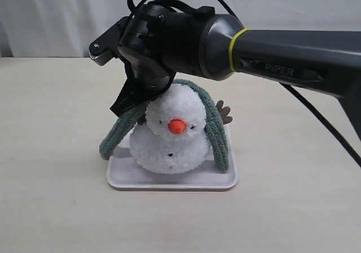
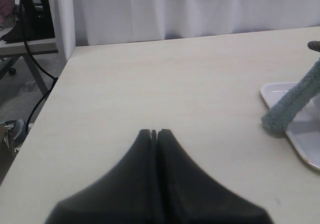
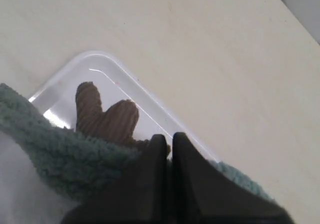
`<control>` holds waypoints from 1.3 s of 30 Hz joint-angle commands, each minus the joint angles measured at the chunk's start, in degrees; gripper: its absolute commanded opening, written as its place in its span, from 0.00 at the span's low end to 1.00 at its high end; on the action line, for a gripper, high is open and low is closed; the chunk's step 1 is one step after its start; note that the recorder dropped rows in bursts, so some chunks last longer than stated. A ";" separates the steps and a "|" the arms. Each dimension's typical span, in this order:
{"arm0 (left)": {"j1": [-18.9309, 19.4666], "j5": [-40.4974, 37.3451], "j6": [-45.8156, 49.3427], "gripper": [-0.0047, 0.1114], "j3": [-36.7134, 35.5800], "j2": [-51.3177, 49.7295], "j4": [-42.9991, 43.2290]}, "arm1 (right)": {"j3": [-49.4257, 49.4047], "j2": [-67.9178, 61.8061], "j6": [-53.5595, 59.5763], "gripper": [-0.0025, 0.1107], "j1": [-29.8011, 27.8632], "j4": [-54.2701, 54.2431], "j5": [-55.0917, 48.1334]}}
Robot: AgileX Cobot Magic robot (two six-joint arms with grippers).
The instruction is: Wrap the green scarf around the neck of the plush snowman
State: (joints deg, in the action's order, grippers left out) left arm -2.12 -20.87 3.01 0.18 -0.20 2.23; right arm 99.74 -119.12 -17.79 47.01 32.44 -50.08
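Presently scarf arches over snowman, above neck — right end effector, closed, pinch unconfirmed, at its strand on exterior view's left

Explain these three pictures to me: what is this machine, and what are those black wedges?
It is a robot with two arms, each ending in a two-fingered gripper. One camera stands apart: it shows the right arm stretched over a plush snowman on a white tray on a pale table. A green scarf hangs over the snowman from behind its head, one end down each side. The other two cameras sit on the wrists, so the black wedges are the grippers themselves. The left gripper is shut above bare table, holding nothing. The right gripper is shut against the scarf; whether it pinches it, I cannot tell.
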 commanded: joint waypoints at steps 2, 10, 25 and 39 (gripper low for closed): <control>0.03 0.58 -0.20 0.04 -0.18 0.20 0.04 | 0.12 2.28 2.01 0.06 1.87 -2.02 1.71; 0.03 0.58 -0.20 0.04 -0.18 0.20 0.04 | 0.12 1.67 6.70 0.06 3.07 -6.31 -1.42; 0.03 0.58 -0.20 0.04 -0.18 0.20 0.04 | 0.12 2.02 30.11 0.51 10.58 -12.64 2.63; 0.03 0.58 -0.20 0.04 -0.18 0.20 0.04 | 0.12 -7.48 46.48 0.54 16.40 8.55 -5.46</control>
State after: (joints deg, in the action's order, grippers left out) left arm -2.12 -20.87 3.01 0.18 -0.20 2.23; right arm 99.74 -124.77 26.63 63.32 38.85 -53.84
